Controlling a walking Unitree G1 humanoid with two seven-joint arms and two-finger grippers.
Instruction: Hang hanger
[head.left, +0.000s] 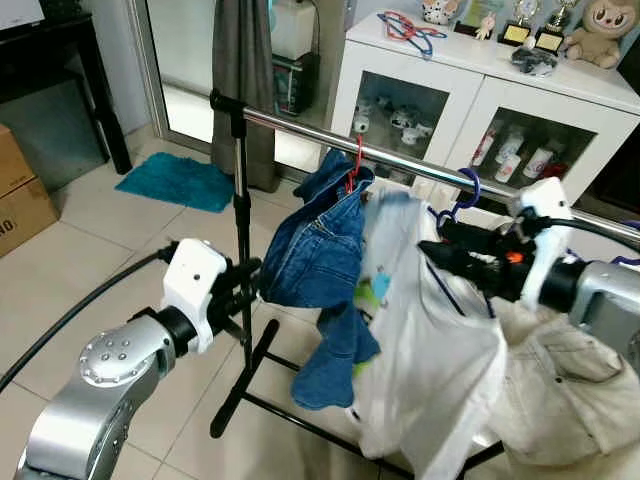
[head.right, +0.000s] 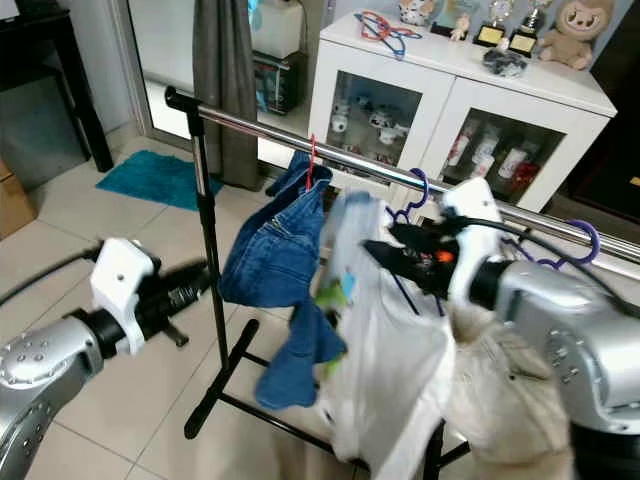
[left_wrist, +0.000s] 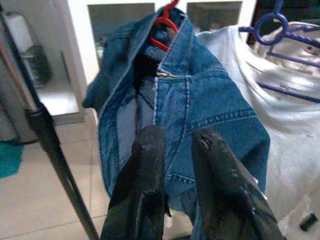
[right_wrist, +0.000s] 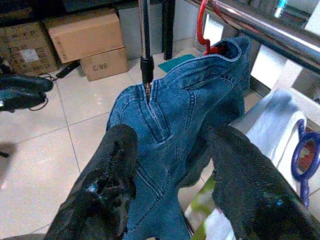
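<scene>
Both silver arms reach in from the bottom of the head views toward a steel clothes rail (head.left: 400, 160). From the head, the left gripper (head.left: 252, 283) sits just beside the hem of a denim jacket (head.left: 318, 255); its wrist view shows what the head cannot, two black fingers (left_wrist: 142, 170) a narrow gap apart with nothing between them, close to the denim. The right gripper (head.left: 435, 245) points at a white shirt (head.left: 430, 340), and its wrist view shows the fingers (right_wrist: 112, 165) spread wide and empty (the jacket lies beyond them, not gripped). Three hangers are on the rail: a red hanger (head.left: 354, 165) carrying the jacket, a purple hanger (head.left: 466, 190) in the shirt's collar, and another purple hook (head.right: 585, 240) farther right. More hangers (head.left: 408, 28) lie on a white cabinet (head.left: 440, 100) behind.
</scene>
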